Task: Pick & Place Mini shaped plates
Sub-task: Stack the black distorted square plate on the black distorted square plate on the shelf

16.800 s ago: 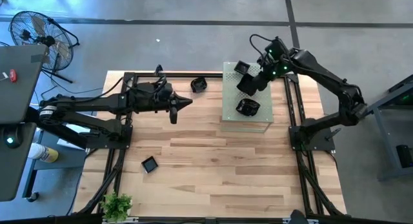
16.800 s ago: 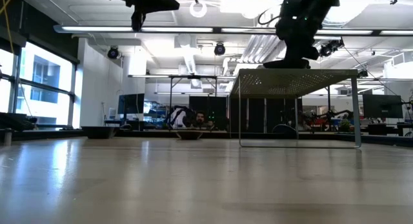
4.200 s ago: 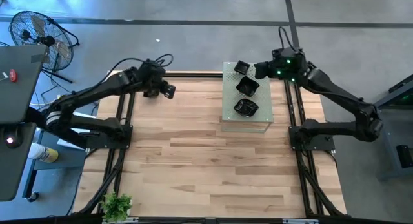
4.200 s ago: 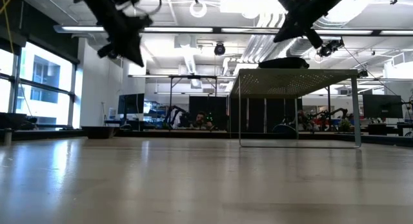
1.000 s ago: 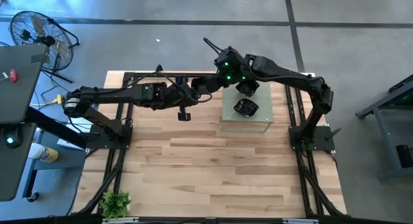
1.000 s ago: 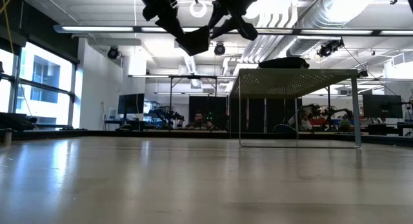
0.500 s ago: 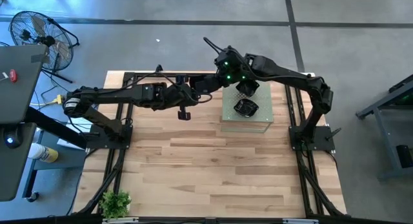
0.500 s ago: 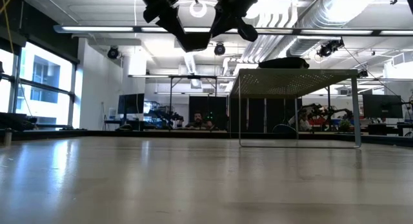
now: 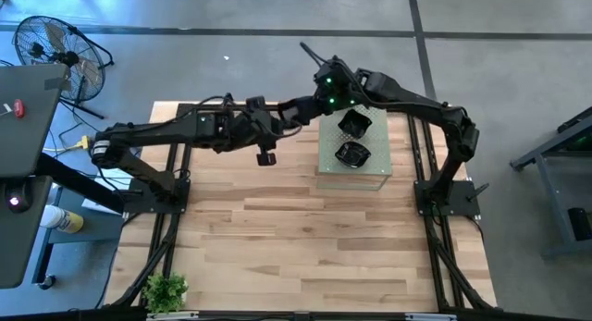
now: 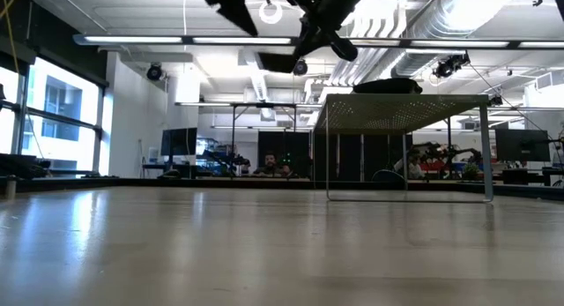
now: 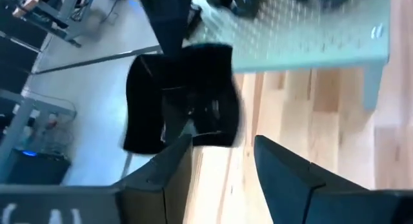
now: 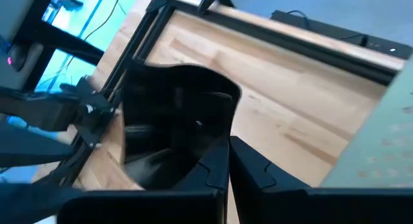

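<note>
A small glossy black dish with squarish, wavy sides (image 12: 174, 114) is in the air above the table's far middle. It also shows in the left wrist view (image 11: 184, 95) and the low view (image 10: 278, 62). My right gripper (image 12: 227, 146) is shut on it. My left gripper (image 11: 222, 140) is open, just short of the dish on its left side, and the low view (image 10: 236, 8) shows it apart from the dish. Two more black dishes (image 9: 354, 123) (image 9: 353, 154) lie on the pale green perforated board (image 9: 370, 173). My right gripper pinches the dish's rim (image 12: 216, 135) between its two fingers at one side. The fingers come slanting from the table's right and far side. The dish is lifted clear, high above the table, and tilted.
The green board stands on thin legs (image 10: 489, 147) at the table's far right of centre. Both arms cross above the table's far middle (image 9: 305, 108). A small plant (image 9: 166, 293) stands at the near left corner. Bare wood (image 9: 305, 238) fills the near half.
My left gripper has opened beside the dish and no longer touches it. The dish stays with my right gripper.
</note>
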